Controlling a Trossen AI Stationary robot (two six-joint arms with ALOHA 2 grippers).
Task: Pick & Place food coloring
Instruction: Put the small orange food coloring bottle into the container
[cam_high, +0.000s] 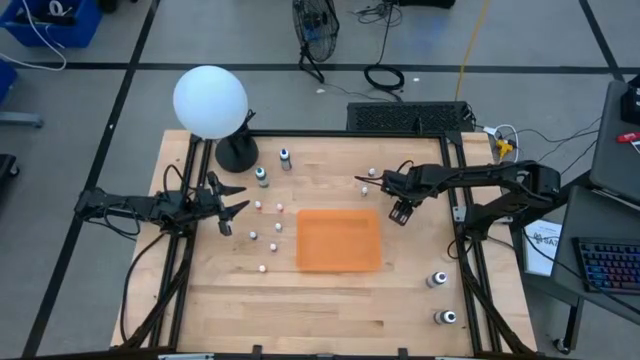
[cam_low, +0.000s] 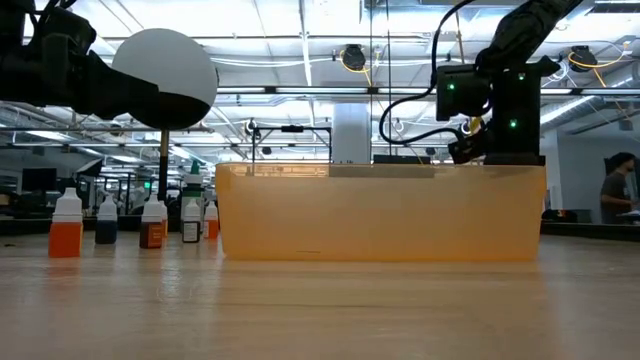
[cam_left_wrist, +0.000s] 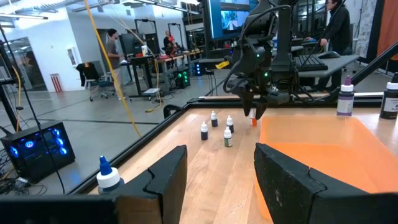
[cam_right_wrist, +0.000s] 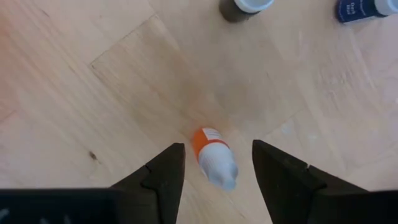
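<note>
Currently: right gripper (cam_right_wrist: 214, 171) above table (cam_high: 330, 300), just off orange tray (cam_high: 340, 240) at its 1 o'clock corner; fingers parted, astride an orange food coloring bottle (cam_right_wrist: 214, 158), not clamping it. Left gripper (cam_high: 228, 207) at tray's 9 o'clock, jaws apart, empty. Other food coloring bottles (cam_high: 265, 222) standing between left gripper and tray.

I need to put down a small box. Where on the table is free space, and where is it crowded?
Free: the wide wooden strip of the table in front of the orange tray, bordered on the right by two bottles. Crowded: left of the tray, small food coloring bottles stand scattered beside the left gripper.
</note>
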